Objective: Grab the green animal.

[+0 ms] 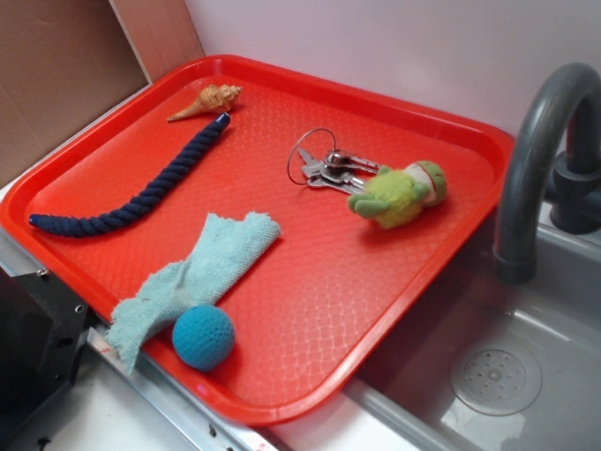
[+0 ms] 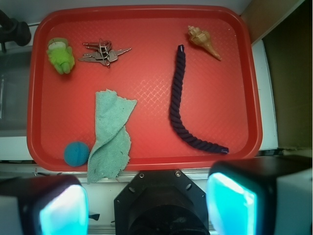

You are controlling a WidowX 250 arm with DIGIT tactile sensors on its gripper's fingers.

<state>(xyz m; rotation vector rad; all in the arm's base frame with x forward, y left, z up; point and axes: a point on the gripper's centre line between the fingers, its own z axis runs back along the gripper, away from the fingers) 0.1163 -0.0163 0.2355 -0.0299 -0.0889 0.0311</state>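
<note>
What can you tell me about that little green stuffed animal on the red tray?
The green animal is a small fuzzy lime-green plush with stubby limbs, a pale face and a red-trimmed green cap. It lies on its side near the red tray's sink-side corner, right beside the keys, seemingly just apart from them. Nothing grips it.

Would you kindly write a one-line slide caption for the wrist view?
Open gripper above red plastic tray holding fuzzy lime-green plush animal, metal keys, mint cloth, navy rope, seashell, teal ball.
</note>
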